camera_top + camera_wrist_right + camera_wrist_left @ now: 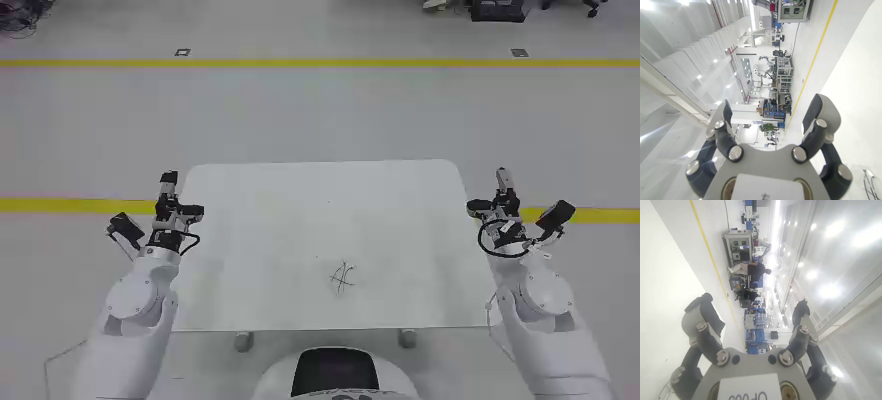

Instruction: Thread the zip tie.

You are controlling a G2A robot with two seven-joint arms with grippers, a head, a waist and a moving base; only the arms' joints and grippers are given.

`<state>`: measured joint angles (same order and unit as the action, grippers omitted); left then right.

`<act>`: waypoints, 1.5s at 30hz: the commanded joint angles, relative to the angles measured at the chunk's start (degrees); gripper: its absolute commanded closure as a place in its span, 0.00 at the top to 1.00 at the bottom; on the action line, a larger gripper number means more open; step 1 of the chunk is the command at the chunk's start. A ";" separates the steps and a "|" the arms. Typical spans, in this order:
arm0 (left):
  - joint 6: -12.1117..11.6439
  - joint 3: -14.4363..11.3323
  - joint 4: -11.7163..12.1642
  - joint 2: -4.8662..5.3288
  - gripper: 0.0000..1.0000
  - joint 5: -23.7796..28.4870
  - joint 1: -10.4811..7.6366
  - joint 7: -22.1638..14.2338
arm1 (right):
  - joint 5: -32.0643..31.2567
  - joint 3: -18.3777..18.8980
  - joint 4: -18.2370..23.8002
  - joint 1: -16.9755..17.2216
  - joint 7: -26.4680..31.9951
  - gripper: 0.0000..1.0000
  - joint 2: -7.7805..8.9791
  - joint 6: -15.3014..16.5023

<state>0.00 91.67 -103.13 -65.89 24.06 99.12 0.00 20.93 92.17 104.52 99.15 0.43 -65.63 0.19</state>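
While both arms are parked off the side edges of the table [300, 200], nothing is gripped.

Left gripper [168, 186]: jaws spread wide, with open air between the fingers [706, 313] in the left wrist view. It is turned on its side and pointed away from the robot.

Zip tie [342, 277]: noted as thin dark strands crossed on the table top, behind the fingertips of both grippers on the robot's side, and inward of each. The main axis is judged to run roughly fore-and-aft with a slight tilt, and a shorter strand is laid across it. In the right wrist view the strands [868, 181] are caught well behind the right fingers [813, 113], beside the wrist.

Right gripper [503, 186]: jaws likewise spread and empty [772, 100].

Distance from fingers to strands is judged near equal for both arms (the right perhaps slightly nearer, not firmly). For either arm, the coming move is judged to turn on drawing back and inward, then down.

Counts:
- grippers: two
- table: one
- zip-tie strands: at least two crossing, exact number not resolved
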 commanded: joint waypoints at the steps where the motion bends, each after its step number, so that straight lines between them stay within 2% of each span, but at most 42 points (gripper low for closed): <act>1: 0.00 0.00 0.00 0.00 1.00 0.00 0.00 0.00 | -7.51 0.14 1.53 0.03 1.49 1.00 0.24 -1.13; 6: 0.00 0.00 0.00 0.00 1.00 0.00 0.00 0.00 | -18.51 -0.57 4.06 -2.93 9.71 1.00 1.08 -8.78; 11: 0.00 0.00 0.00 0.00 1.00 0.00 0.00 0.00 | -30.23 -3.73 5.48 -6.00 19.48 1.00 1.90 -16.19; 13: 0.00 0.00 0.00 0.00 1.00 0.00 0.00 0.00 | -33.21 -5.50 5.57 -6.85 23.03 1.00 2.06 -18.56; 15: 0.00 0.00 0.00 0.00 1.00 0.00 0.00 0.00 | -35.93 -6.53 5.59 -7.14 26.24 1.00 2.30 -19.60; 26: 0.00 0.00 0.00 0.00 1.00 0.00 0.00 0.00 | -35.93 -6.53 5.59 -7.14 26.24 1.00 2.30 -19.60; 28: 0.00 0.00 0.00 0.00 1.00 0.00 0.00 0.00 | -38.25 -6.74 5.54 -7.69 27.99 1.00 2.49 -19.67; 29: 0.00 0.00 0.00 0.00 1.00 0.00 0.00 0.00 | -40.46 -6.97 5.39 -9.18 31.79 1.00 2.69 -19.67; 31: 0.00 0.00 0.00 0.00 1.00 0.00 0.00 0.00 | -42.88 -7.87 5.24 -11.19 35.55 1.00 2.72 -19.67; 35: 0.00 0.00 0.00 0.00 1.00 0.00 0.00 0.00 | -49.98 -12.32 3.45 -16.10 44.01 1.00 2.21 -19.67; 40: 0.00 0.00 0.00 0.00 1.00 0.00 0.00 0.00 | -60.80 -18.09 -0.97 -20.51 53.24 1.00 -0.05 -19.67; 44: 0.00 0.00 0.00 0.00 1.00 0.00 0.00 0.00 | -66.16 -18.39 -3.18 -20.93 59.30 1.00 -2.69 -19.67; 45: 0.00 0.00 0.00 0.00 1.00 0.00 0.00 0.00 | -66.38 -18.11 -3.26 -20.84 59.66 1.00 -2.89 -19.67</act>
<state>0.00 91.67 -103.13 -65.89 24.06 99.12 0.00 -44.95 73.74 101.31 78.17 59.33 -68.24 -19.48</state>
